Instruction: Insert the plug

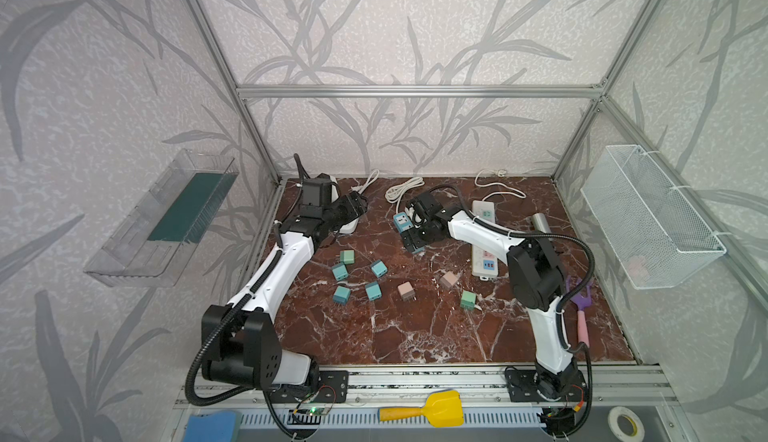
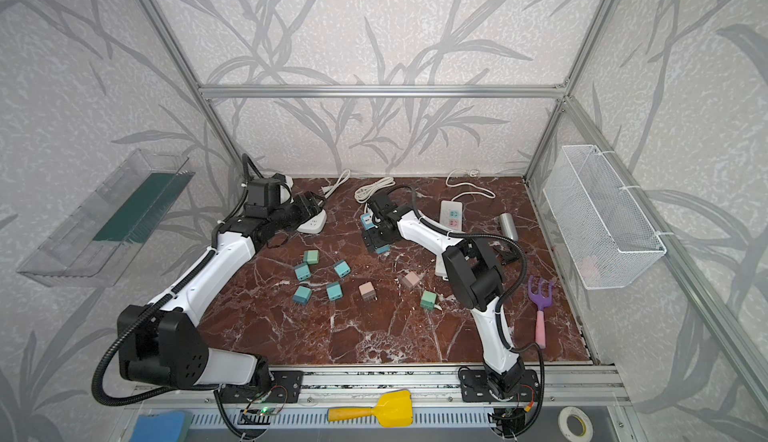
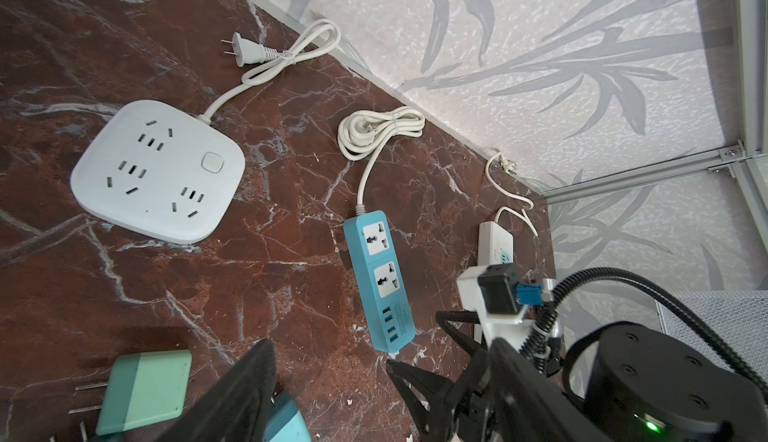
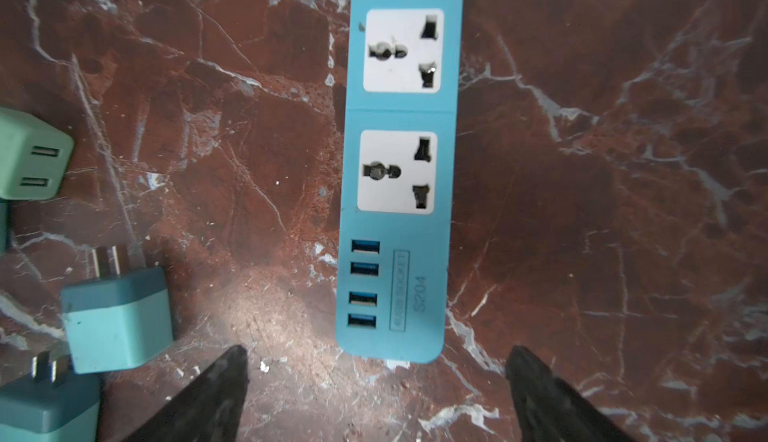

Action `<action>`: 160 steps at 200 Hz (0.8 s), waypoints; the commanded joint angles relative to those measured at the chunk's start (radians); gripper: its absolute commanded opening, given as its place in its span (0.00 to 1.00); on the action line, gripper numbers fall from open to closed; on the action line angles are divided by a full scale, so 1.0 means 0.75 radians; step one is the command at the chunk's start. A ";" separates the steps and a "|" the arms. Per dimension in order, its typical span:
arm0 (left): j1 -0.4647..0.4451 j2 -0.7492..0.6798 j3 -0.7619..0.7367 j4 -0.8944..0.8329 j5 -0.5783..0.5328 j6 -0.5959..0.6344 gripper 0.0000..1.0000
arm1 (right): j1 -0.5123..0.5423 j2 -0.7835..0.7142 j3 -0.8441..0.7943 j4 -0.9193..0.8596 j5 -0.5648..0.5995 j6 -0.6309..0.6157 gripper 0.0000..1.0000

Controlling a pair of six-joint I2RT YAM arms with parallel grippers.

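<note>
Several small cube plugs lie loose on the marble table (image 1: 374, 336): teal ones (image 1: 378, 268), two green ones (image 1: 347, 257) and pink ones (image 1: 405, 291). A blue power strip (image 4: 399, 170) with two sockets and several USB ports lies at the back middle. My right gripper (image 4: 378, 355) hovers open just off its USB end, one finger on each side, holding nothing; both top views show it (image 1: 413, 244) there. My left gripper (image 1: 360, 206) is open and empty above the white rounded power strip (image 3: 158, 170). Teal and green plugs (image 3: 145, 390) lie beside its finger.
A long white power strip (image 1: 484, 236) and a silver cylinder (image 1: 540, 224) lie to the right. Coiled white cords (image 1: 401, 188) sit near the back wall. A purple rake (image 1: 579, 311) lies by the right arm. A wire basket (image 1: 652, 220) hangs on the right wall.
</note>
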 commanded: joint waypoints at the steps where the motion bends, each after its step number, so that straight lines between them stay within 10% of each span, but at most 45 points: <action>1: 0.008 -0.026 0.036 -0.003 0.032 -0.018 0.81 | 0.010 0.095 0.123 -0.064 0.066 0.024 0.90; 87: 0.094 -0.006 0.029 0.012 0.057 -0.057 0.79 | 0.027 0.287 0.318 -0.113 0.237 0.156 0.73; 160: 0.098 -0.035 0.043 -0.003 0.056 -0.036 0.78 | 0.037 -0.012 -0.176 0.161 0.350 0.317 0.45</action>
